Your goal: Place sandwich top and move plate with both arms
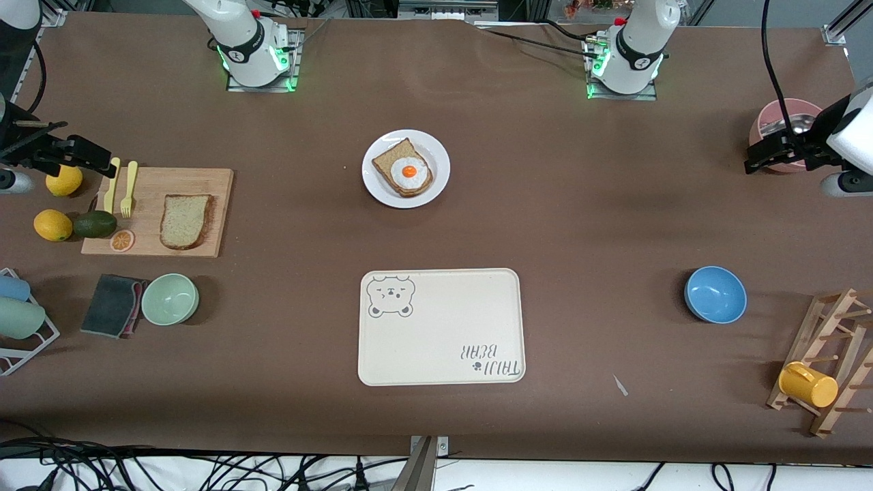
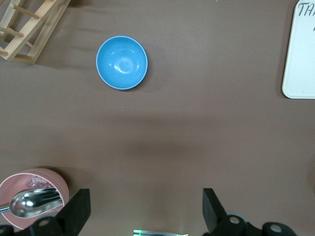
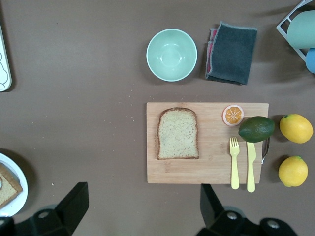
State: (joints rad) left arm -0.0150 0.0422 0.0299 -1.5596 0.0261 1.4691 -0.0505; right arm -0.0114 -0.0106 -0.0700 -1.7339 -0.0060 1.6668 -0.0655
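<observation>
Fork (image 1: 127, 188) n avocado (image 1: 95, 224) flank your sandwich top (image 1: 185, 220), mid-left of frame; right claw (image 3: 139, 204) spread above it, left claw (image 2: 146, 206) spread too.

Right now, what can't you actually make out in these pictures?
- Pink bowl: the left end effector hangs over it in the front view; the left wrist view's edge crops it.
- Plate: mostly cropped in the right wrist view.
- Cups in the rack: cropped in the front view.
- Right end effector: by the knife's handle.

My brown counter (image 1: 586, 225) under even light, black cables (image 1: 136, 467) along its near white edge.
</observation>
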